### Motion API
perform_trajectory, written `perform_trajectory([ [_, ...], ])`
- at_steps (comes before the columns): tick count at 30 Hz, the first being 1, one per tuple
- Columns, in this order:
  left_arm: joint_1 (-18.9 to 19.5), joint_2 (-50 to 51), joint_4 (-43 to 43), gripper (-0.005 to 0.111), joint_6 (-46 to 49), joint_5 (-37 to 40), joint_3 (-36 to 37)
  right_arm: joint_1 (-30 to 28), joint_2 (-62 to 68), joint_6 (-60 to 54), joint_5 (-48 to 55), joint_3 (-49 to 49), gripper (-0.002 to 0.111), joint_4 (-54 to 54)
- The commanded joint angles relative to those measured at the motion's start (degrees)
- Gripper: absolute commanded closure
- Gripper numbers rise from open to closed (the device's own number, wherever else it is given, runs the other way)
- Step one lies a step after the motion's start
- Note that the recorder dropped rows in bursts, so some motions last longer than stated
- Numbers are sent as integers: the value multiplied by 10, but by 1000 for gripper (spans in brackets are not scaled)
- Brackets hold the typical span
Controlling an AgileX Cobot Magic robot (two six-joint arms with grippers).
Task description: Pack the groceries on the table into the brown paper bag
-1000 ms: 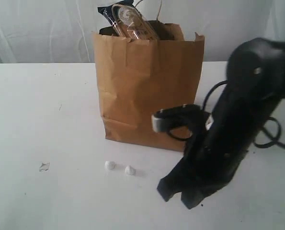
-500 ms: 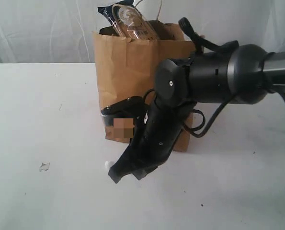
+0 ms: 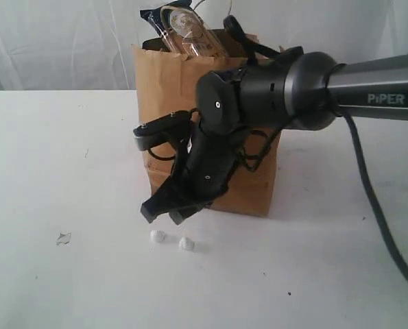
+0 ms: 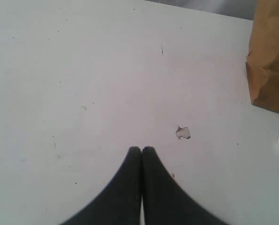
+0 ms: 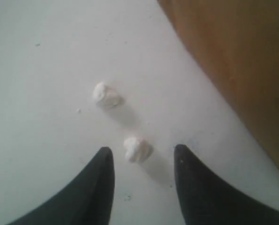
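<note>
Bag notes. We see brown paper bag (image 3: 159,89) standing upright, upper middle of frame, on white table (image 3: 46,157). Groceries (image 3: 183,31) poke out of bag top. Right claw (image 3: 164,211) hangs low in front of bag, near middle of frame; fingers apart, holding nothing. Two white crumbs (image 3: 158,236) lie just below it. Left claw (image 4: 141,151) pressed shut, empty, over table.

Lower middle of the frame, the left pincer (image 4: 141,151) has its tips pressed together above the speckled white counter (image 4: 83,70). A small torn scrap (image 4: 183,133) lies near them, right of centre. The brown paper bag (image 4: 270,56) fills the upper right corner.
</note>
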Motion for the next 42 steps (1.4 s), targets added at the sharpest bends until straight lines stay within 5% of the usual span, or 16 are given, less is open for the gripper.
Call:
perform_trajectory([
  [1, 0, -3, -4, 107, 0, -2, 2, -21, 29, 37, 11, -13, 68, -13],
  [17, 0, -3, -4, 107, 0, -2, 2, -19, 89, 16, 6, -15, 69, 56],
  [23, 0, -3, -4, 107, 0, -2, 2, -19, 90, 10, 9, -15, 92, 62],
  [36, 0, -3, -4, 107, 0, -2, 2, -15, 0, -47, 234, -15, 97, 209],
  [42, 0, -3, -4, 107, 0, -2, 2, 24, -92, -63, 244, -17, 97, 262],
])
